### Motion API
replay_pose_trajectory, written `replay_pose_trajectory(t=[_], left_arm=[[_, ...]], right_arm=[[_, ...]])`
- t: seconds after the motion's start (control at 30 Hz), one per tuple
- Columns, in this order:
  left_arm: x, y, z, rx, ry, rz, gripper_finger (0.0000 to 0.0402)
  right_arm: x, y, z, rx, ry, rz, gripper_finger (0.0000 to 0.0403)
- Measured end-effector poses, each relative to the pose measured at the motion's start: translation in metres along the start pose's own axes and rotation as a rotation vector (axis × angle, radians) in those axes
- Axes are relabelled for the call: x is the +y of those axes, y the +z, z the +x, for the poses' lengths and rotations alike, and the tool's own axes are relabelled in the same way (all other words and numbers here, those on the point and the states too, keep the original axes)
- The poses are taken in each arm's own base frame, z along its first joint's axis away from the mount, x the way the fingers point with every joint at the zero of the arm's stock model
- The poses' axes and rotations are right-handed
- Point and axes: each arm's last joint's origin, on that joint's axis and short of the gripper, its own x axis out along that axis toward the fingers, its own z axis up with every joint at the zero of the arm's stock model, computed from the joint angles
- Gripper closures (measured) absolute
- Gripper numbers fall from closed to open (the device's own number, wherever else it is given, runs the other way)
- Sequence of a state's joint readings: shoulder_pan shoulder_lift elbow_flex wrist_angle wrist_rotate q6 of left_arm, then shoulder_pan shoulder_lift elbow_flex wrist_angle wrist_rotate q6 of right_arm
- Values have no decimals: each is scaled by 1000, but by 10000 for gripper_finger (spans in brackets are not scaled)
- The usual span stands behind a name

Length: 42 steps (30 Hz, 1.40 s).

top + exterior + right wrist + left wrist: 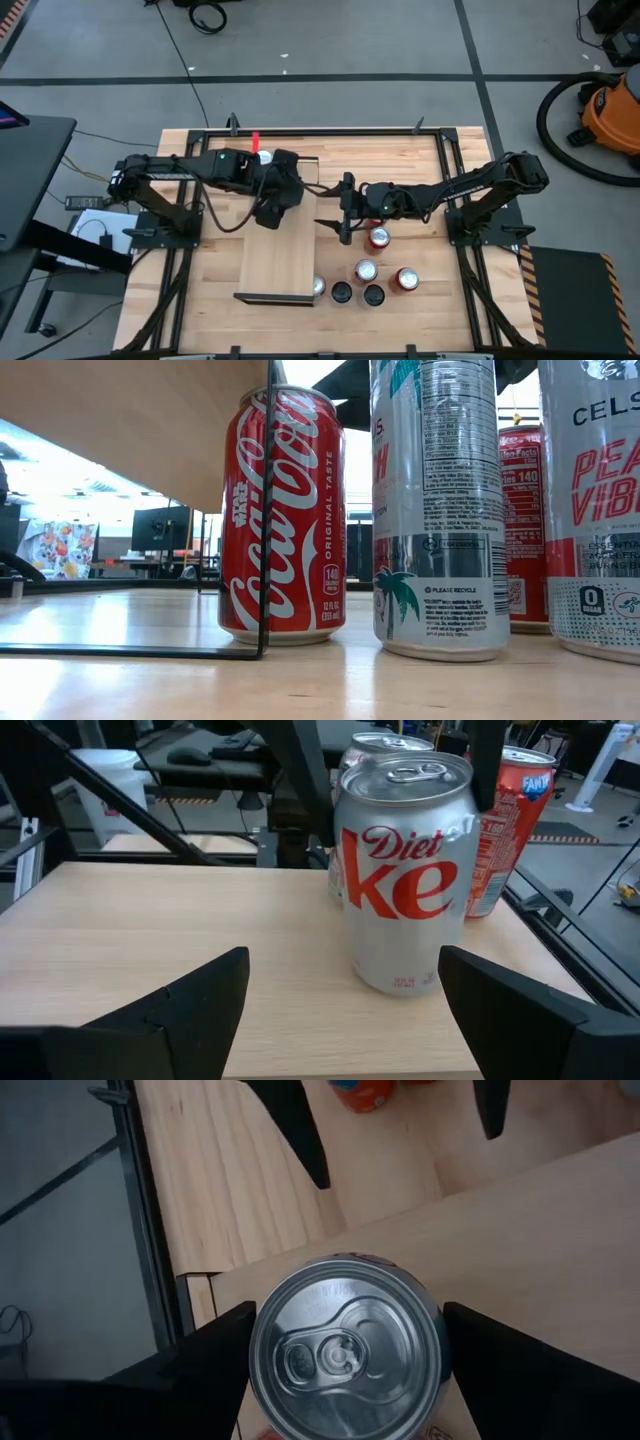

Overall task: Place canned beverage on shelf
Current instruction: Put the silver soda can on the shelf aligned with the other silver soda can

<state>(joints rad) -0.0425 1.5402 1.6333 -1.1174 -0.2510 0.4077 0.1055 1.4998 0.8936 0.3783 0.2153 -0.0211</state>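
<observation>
Left gripper (345, 1355) is over the far end of the shelf (280, 255), its jaws around a silver-topped can (345, 1350) standing on the board. Right gripper (340, 1010), jaws spread wide and empty, faces a Diet Coke can (405, 870) on the shelf.

Matt plywood shelf (283, 258), glossy metal cans (366, 271)
</observation>
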Motion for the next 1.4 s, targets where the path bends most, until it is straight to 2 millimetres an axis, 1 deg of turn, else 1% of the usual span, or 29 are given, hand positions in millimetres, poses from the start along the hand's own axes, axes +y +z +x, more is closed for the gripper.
replay_pose_trajectory(t=[0.13, 0.33, 0.43, 0.6, 0.9, 1.03, 1.4], left_arm=[[2, 2, -4, -15, -23, -13, 98], [8, 5, -15, -85, -119, -83, 98], [14, 1, -12, -63, -132, -123, 98], [21, -1, -8, -58, -127, -156, 98], [23, -3, -8, -42, -109, -241, 96], [23, -4, -8, -28, -94, -270, 86], [22, -4, -9, -17, -99, -305, 83]], right_arm=[[0, 0, 0, -3, 2, 3, 67], [4, 1, -1, -13, 14, -13, 67], [4, 3, -1, -30, 13, -30, 67], [4, 4, -1, -41, 21, -54, 68], [-2, 5, 1, -56, 28, -77, 69], [-6, 5, 1, -56, 35, -73, 69], [-6, 5, 1, -56, 37, -73, 69]])
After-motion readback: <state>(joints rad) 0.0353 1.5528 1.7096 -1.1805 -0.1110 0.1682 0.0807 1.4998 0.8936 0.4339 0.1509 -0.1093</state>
